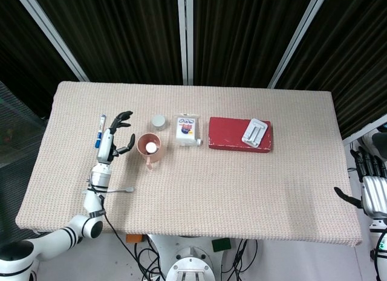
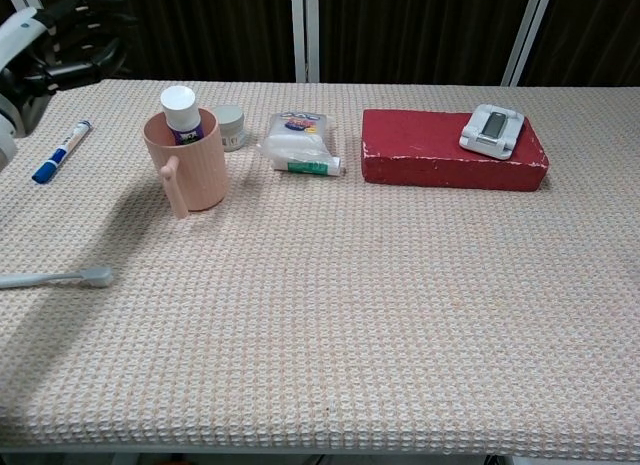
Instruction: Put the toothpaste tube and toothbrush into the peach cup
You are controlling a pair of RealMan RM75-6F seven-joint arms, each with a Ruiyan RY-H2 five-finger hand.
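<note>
The peach cup [image 1: 149, 147] [image 2: 187, 163] stands upright at the table's left, handle toward the front. The purple toothpaste tube [image 2: 180, 113] stands inside it, white cap [image 1: 150, 147] up. The grey toothbrush [image 2: 58, 277] [image 1: 110, 190] lies flat on the mat in front of and left of the cup. My left hand [image 1: 112, 139] [image 2: 55, 47] hovers left of the cup, fingers spread, holding nothing. My right hand [image 1: 370, 185] hangs off the table's right edge, fingers apart and empty.
A blue-capped marker [image 2: 60, 152] [image 1: 98, 130] lies left of the cup. Behind the cup sits a small grey jar [image 2: 231, 126], then a white wipes packet [image 2: 298, 143]. A red box [image 2: 452, 150] with a white device [image 2: 491, 127] on it lies at the right.
</note>
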